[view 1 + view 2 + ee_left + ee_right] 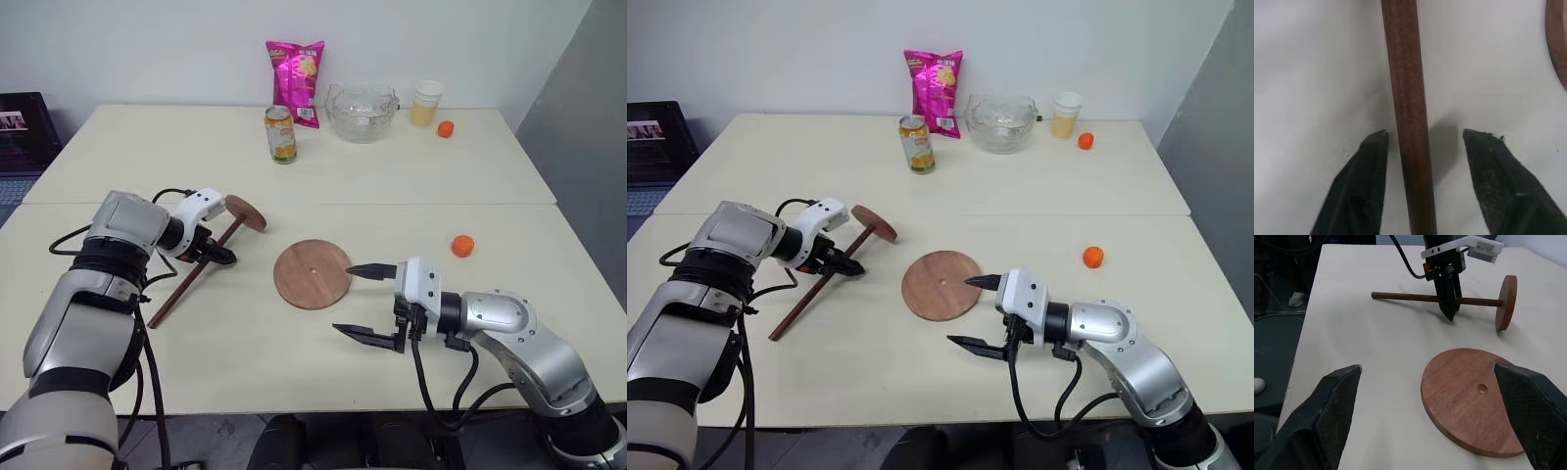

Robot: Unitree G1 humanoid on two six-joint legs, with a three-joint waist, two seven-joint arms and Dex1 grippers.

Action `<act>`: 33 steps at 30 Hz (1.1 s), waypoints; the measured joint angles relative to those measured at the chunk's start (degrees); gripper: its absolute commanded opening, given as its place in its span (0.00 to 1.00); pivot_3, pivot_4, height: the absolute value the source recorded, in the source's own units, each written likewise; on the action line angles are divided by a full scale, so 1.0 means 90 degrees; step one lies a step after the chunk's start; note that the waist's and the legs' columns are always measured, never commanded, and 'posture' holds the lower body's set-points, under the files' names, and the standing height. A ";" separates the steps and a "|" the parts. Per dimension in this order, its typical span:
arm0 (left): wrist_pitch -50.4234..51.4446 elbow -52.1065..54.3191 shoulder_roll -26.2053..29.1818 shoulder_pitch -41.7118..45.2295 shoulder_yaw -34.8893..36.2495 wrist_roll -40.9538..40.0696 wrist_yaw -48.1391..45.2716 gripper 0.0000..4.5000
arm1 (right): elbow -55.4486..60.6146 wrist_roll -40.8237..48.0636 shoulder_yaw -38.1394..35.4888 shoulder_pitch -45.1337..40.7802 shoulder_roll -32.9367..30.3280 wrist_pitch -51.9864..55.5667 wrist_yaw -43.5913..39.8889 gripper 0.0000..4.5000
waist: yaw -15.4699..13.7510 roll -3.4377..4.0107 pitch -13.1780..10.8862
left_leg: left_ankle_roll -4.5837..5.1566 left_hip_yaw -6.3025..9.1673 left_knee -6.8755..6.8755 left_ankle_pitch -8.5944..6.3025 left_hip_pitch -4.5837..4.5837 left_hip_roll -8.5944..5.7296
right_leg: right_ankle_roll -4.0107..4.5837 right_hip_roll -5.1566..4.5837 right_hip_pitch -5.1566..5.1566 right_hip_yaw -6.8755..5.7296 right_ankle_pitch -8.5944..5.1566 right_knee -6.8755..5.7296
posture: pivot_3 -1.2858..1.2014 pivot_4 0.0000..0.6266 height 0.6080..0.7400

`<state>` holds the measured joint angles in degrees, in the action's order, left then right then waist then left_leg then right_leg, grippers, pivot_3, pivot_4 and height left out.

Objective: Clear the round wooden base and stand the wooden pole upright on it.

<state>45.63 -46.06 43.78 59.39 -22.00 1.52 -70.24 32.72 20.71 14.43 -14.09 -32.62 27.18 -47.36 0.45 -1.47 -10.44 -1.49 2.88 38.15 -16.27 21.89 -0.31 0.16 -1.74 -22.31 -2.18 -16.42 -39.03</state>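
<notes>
On the cream table (pixel 411 186), left of centre, we see the wooden pole (pixel 191 277) lying on its side, its long axis running diagonally: the bare tip points toward the near left edge, and the end with the fixed disc points away and to the right, that disc standing on its rim. Our left gripper (pixel 217 257) reaches down over the middle of the rod; in the left wrist view its two black fingers (pixel 1359 186) straddle the rod with a gap on each side, so they bracket it without pinching it. Just to the right lies the round wooden base (pixel 312 273), flat, bare on top, its small centre hole showing. Beside the base's near right edge our right gripper (pixel 361 302) hovers with its fingers spread wide, holding nothing. Farther off sit an orange ball (pixel 462 245), a drinks can (pixel 280 134), a pink snack bag (pixel 296 80), a glass bowl (pixel 361 111) and a cup (pixel 425 103).
</notes>
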 measured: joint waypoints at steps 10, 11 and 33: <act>0.0340 0.0634 0.0263 -0.0368 0.0180 -0.0043 -0.0114 0.06 | 0.0106 0.0153 -0.0173 -0.0010 -0.0229 0.0258 -0.0027 1.00 | 0.0012 0.0000 0.0000 | 0.0000 0.0002 0.0000 0.0000 0.0000 0.0002 | 0.0000 0.0000 0.0000 0.0000 0.0000 -0.0002 | 0.52 0.24 1.00; 0.0371 0.0721 0.0286 -0.0400 0.0215 -0.0052 -0.0085 0.06 | 0.0106 0.0155 -0.0176 -0.0014 -0.0248 0.0261 -0.0036 1.00 | 0.0011 0.0000 0.0000 | 0.0000 0.0002 0.0000 0.0000 0.0000 0.0002 | 0.0000 -0.0001 0.0000 0.0001 0.0000 -0.0002 | 0.52 0.24 1.00; -0.0981 0.5332 -0.2141 -0.2208 0.3668 -0.2138 0.2963 0.06 | -0.0235 -0.0196 -0.0805 -0.0291 -0.1010 0.0515 0.0177 1.00 | -0.0038 -0.0002 0.0000 | -0.0027 -0.0005 0.0016 0.0015 0.0003 -0.0001 | -0.0001 -0.0019 0.0005 0.0004 0.0004 -0.0004 | 0.52 0.24 1.00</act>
<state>36.80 1.92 24.52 39.51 11.01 -17.72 -43.57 30.61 18.95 7.19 -16.71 -41.72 31.82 -45.76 0.10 -1.48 -10.44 -1.73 2.83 38.29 -16.13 21.92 -0.32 0.15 -1.91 -22.26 -2.15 -16.38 -39.07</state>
